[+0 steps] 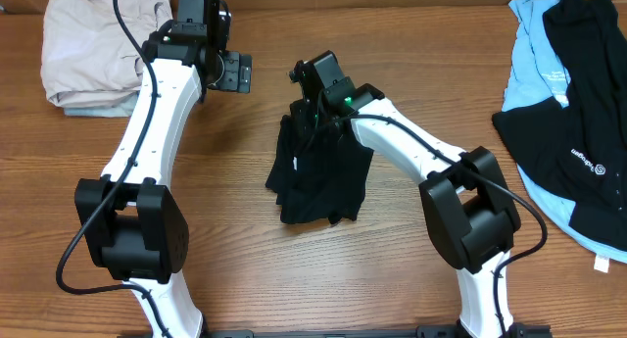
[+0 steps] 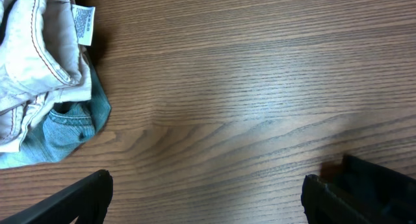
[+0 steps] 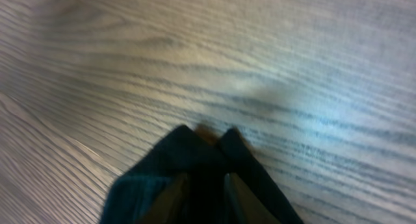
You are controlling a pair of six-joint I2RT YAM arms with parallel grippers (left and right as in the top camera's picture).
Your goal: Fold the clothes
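At the middle of the wooden table [image 1: 245, 181], the black garment [image 1: 318, 176] lay in a crumpled, partly bunched heap, its upper edge drawn up under the right gripper [image 1: 315, 95]. Seen from the right wrist, that gripper's jaws stood narrow, pinching a peaked fold of the black cloth between them, with the fold's tips just above the bare wood. To the far left, the left gripper [image 1: 235, 73] hung over bare table with its fingers [image 2: 81, 198] spread wide and nothing between them. Just beside it sat a folded pile of beige garments [image 1: 93, 44], one showing a white label [image 2: 83, 23], with a piece of blue denim [image 2: 65, 123] poking out beneath. Well apart at the right edge lay a light blue garment [image 1: 534, 69], partly covered by a black garment with a white logo [image 1: 588, 132].
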